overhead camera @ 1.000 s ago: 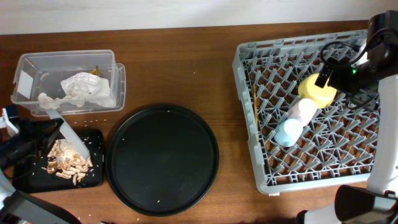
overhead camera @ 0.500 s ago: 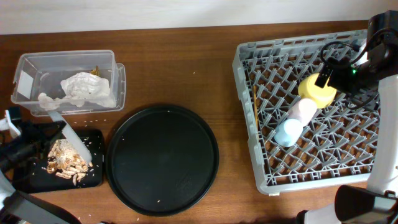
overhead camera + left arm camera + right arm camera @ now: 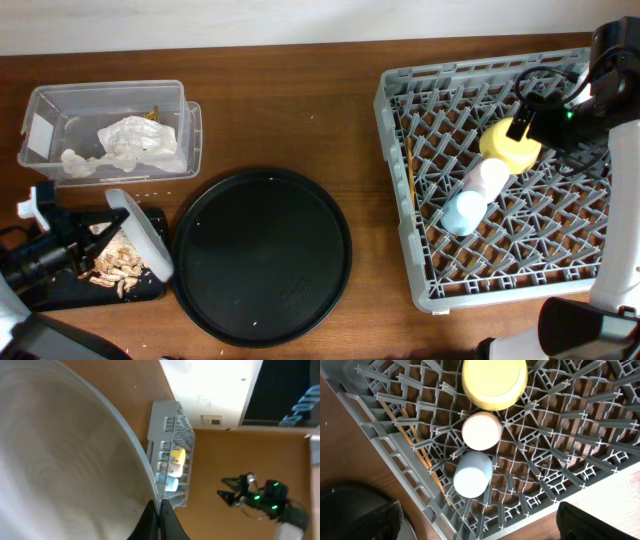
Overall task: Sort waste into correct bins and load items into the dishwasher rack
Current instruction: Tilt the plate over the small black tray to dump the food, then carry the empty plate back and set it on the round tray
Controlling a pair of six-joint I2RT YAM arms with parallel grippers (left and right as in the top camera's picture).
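My left pincer [image 3: 92, 230] is clamped shut on the rim of the grey plate [image 3: 142, 236], tilting it over the food scraps [image 3: 110, 262] in the flat black tray [image 3: 42, 290] by the table's left edge. My right pincer [image 3: 545, 120] hangs wide open above the yellow bowl [image 3: 508, 148] in the dishwasher rack [image 3: 500, 255] at the table's right edge.

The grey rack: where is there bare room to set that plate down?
Free for the plate: the rack's near rows in front of the blue cup, and its far-left corner by the chopsticks. Crowded: the middle, where yellow bowl, pink cup and blue cup line up.
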